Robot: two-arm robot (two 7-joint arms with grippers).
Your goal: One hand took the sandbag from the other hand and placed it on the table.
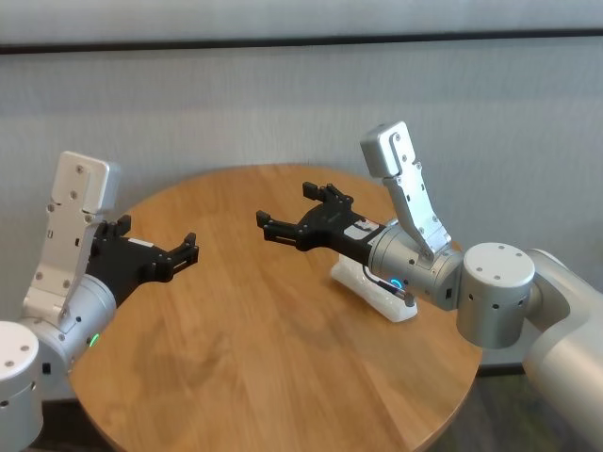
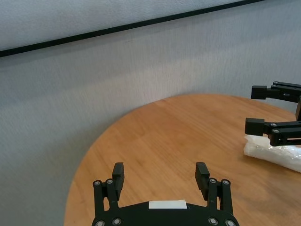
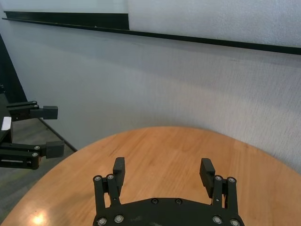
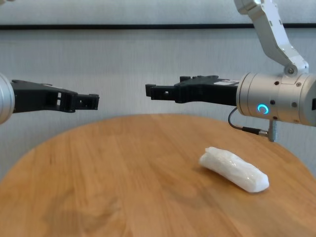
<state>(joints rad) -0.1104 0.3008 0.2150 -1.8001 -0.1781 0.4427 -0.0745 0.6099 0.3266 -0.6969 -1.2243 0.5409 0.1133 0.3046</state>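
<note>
The white plastic-wrapped sandbag [image 4: 234, 169] lies on the round wooden table [image 4: 113, 177], on its right side. In the head view the sandbag [image 1: 369, 285] is partly hidden under my right wrist. My right gripper [image 1: 286, 205], on the wrist with the blue ring light [image 4: 262, 109], is open and empty, held above the table with the sandbag below and behind its fingers. My left gripper [image 1: 155, 235], with the green light [image 1: 93, 340], is open and empty above the table's left side, facing the right one across a gap. The left wrist view shows the sandbag [image 2: 275, 153] below the right gripper [image 2: 256, 108].
A grey wall with a dark rail [image 4: 123, 26] stands close behind the table. The table's far edge [image 1: 254, 171] curves just beyond both grippers. The right wrist view shows my own gripper [image 3: 162, 167] and the left one [image 3: 51, 129] farther off.
</note>
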